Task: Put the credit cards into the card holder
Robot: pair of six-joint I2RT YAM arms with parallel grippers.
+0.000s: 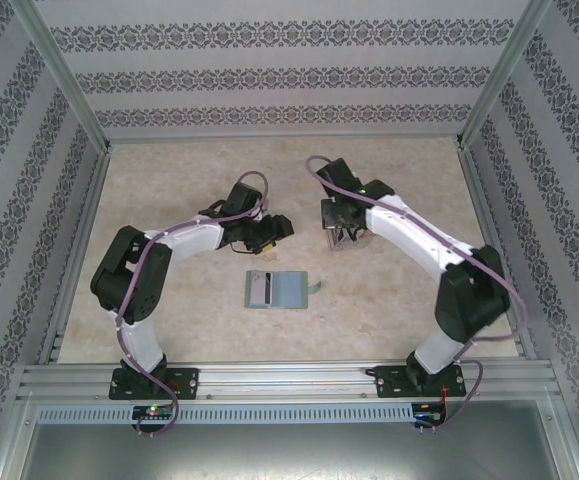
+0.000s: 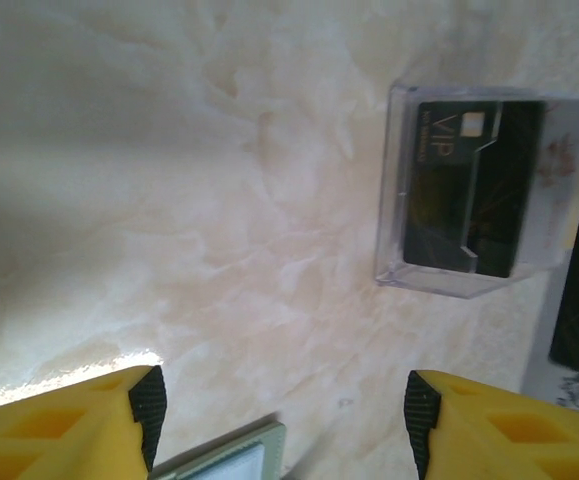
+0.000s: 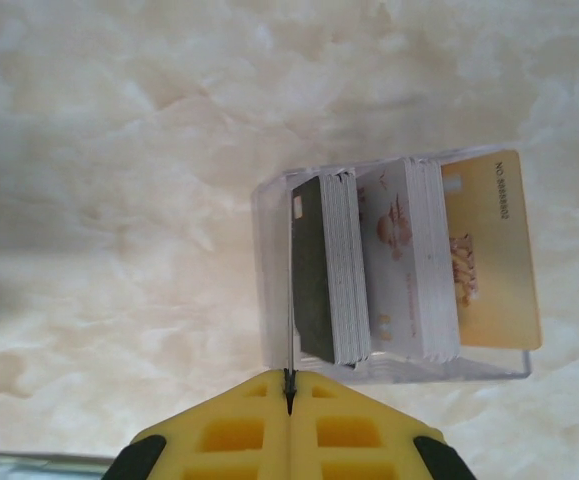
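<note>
The sage-green card holder (image 1: 287, 290) lies open flat on the table between the arms, with a pale, dark-striped card (image 1: 260, 288) on its left half. Its corner (image 2: 231, 460) shows between the fingertips of my left gripper (image 2: 284, 415), which hovers open and empty just beyond it (image 1: 275, 229). My right gripper (image 3: 289, 392) is shut on a thin card (image 3: 290, 300) seen edge-on, at the left side of a clear box. I cannot tell whether that card has left the box. Stacks of dark (image 3: 314, 270), white and tan (image 3: 494, 250) cards stand in the box.
The clear plastic box (image 2: 464, 190) (image 1: 341, 238) stands on the marble table right of the left gripper, under the right gripper, a dark VIP card facing its wall. Patterned walls and metal posts (image 1: 61, 90) enclose the table. Open table lies left of the card holder.
</note>
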